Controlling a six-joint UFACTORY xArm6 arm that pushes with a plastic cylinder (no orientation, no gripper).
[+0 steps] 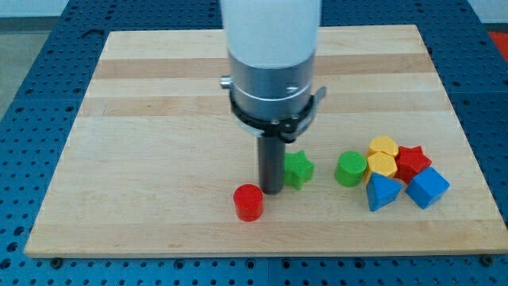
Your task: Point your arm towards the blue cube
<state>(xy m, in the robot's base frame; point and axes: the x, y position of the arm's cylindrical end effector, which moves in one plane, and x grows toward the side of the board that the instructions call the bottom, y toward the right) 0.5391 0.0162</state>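
- Nearest you, towards the view's bottom, the red cylinder (248, 202) stands alone on the wooden surface (159, 119), just below and left of your rod's lower end.
- Your tip (272, 191) rests on the surface between the red cylinder and the green star (298, 169) — just beside both, though you cannot tell whether it touches either.
- You have no gripper here, only the straight dark rod, so there is nothing spread or pressed together.
- At the view's lower right sits your target, the blue cube (428, 187), well apart from your tip and at the right end of a tight cluster.
- Just left of it lies the blue triangular block (382, 192), touching or nearly touching the cube.
- A little farther back in that cluster are the red star (412, 161) and two yellow blocks — one (382, 165) in front of the other (383, 146) — their shapes hard to make out.
- The green cylinder (350, 168) stands just left of the cluster, between it and the green star.
- Farthest up, the arm's white and grey body (272, 56) hides part of the surface.
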